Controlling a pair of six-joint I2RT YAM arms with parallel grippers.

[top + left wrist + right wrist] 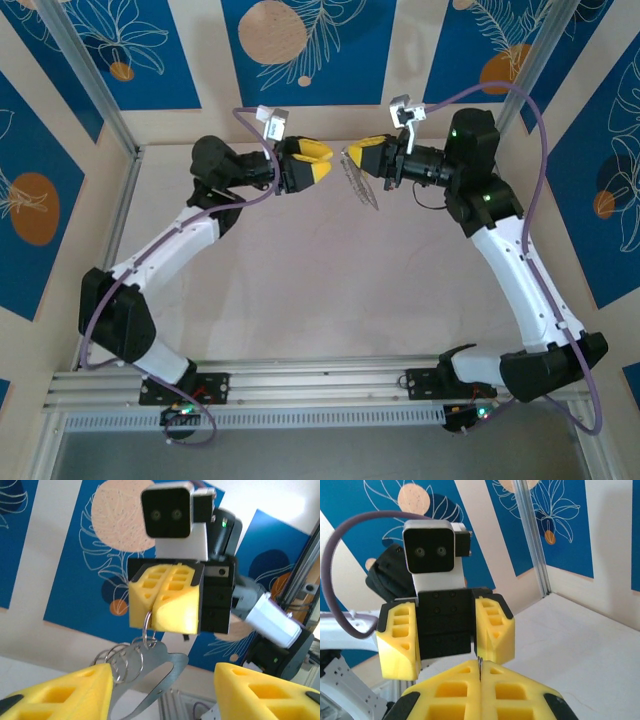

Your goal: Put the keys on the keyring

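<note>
While the keyring (155, 655) dangles in the air above the far part of the worktop (300, 290), it touches no surface; it hangs from a small wire ring (146, 626) at its top, with a cluster of thin wire loops (117, 662) just beside it on the same ring. From above, the keyring (364, 186) shows as a pale grey sliver slanting down below the right hand (352, 153); that hand (160, 611) has its yellow fingers pressed together, pinching the small wire ring at their tips. In its own wrist view the right hand (480, 677) shows a thin metal edge (479, 666) caught in the seam between the closed fingers. Facing it, tips towards tips and just apart, is the left hand (322, 163); its fingers are spread and hold nothing (445, 645). Seen from the left wrist, the keyring hangs between that hand's two spread fingers (55, 692); whether they touch it I cannot tell.
</note>
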